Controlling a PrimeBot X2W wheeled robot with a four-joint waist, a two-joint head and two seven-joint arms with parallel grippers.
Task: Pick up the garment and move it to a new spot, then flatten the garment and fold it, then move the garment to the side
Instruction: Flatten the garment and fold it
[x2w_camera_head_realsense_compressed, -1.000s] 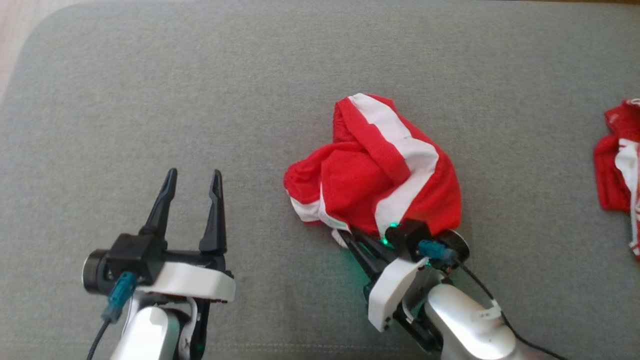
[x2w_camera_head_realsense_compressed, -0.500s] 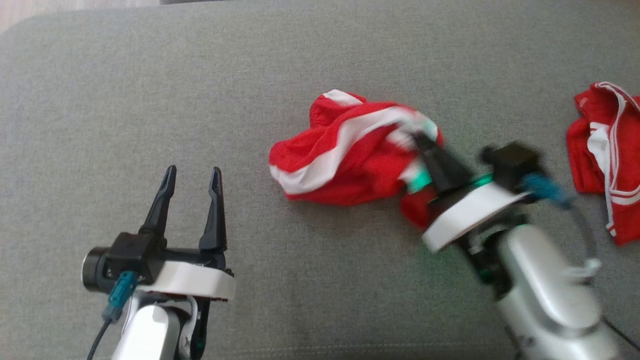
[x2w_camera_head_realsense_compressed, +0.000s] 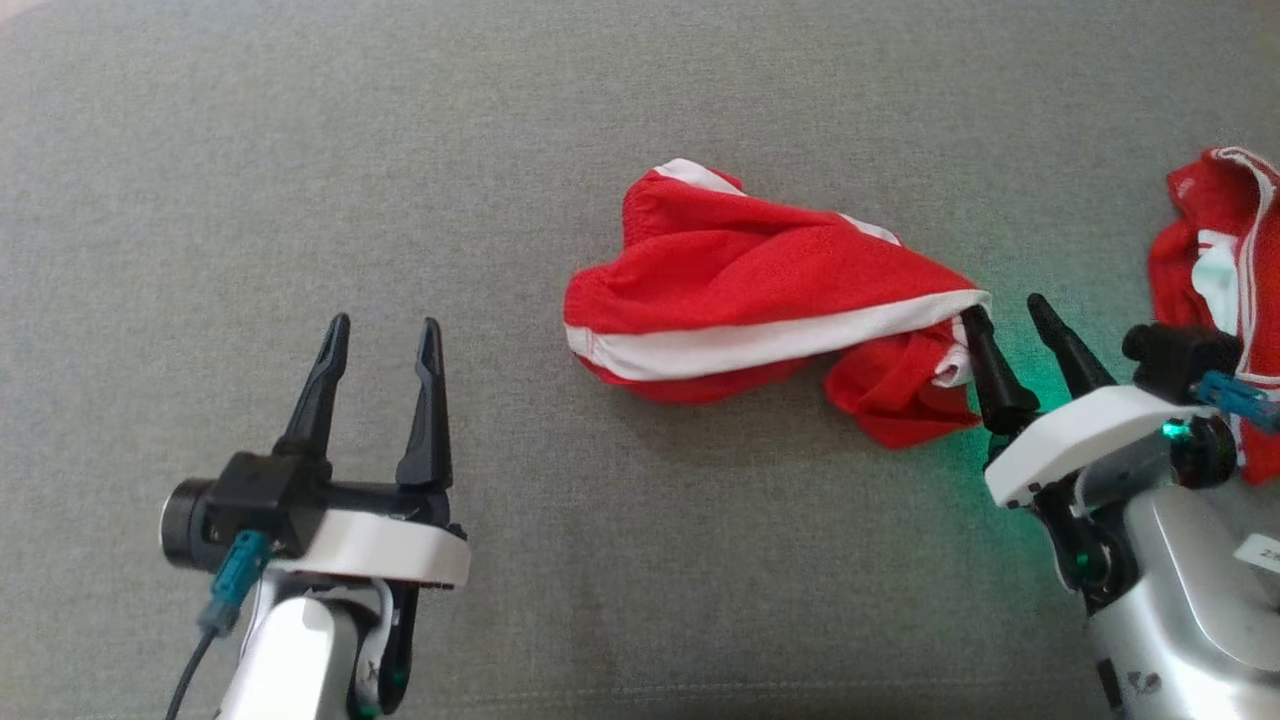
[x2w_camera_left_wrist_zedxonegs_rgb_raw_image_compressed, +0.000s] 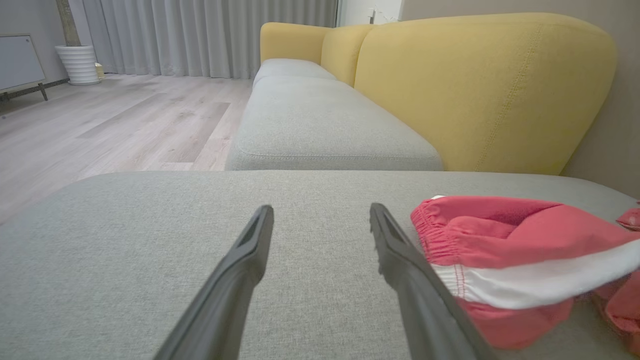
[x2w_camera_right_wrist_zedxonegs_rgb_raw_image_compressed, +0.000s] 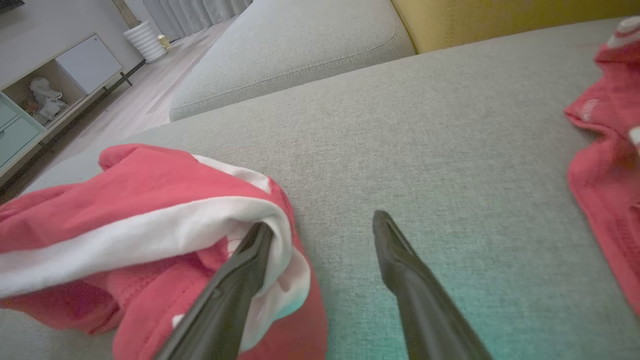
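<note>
Grey sofa seat (x2w_camera_head_realsense_compressed: 300, 150) up front: the left gripper (x2w_camera_head_realsense_compressed: 385, 325) hangs over it, fingers spread and empty, parked clear of the work. The right gripper (x2w_camera_head_realsense_compressed: 1002, 306) has its fingers apart too and pinches nothing, with one finger just touching the white hem of the red garment (x2w_camera_head_realsense_compressed: 760, 290). That lies rumpled mid-seat, apparently set down for flattening. Farther right lies a second red garment (x2w_camera_head_realsense_compressed: 1175, 270), with the yellow backrest (x2w_camera_left_wrist_zedxonegs_rgb_raw_image_compressed: 475, 90) behind.

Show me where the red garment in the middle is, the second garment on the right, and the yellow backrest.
Garment (x2w_camera_head_realsense_compressed: 760, 270): head view, on its red middle.
Second garment (x2w_camera_head_realsense_compressed: 1172, 270): head view, near its red left edge.
Backrest (x2w_camera_left_wrist_zedxonegs_rgb_raw_image_compressed: 480, 85): left wrist view, on its yellow front face.
</note>
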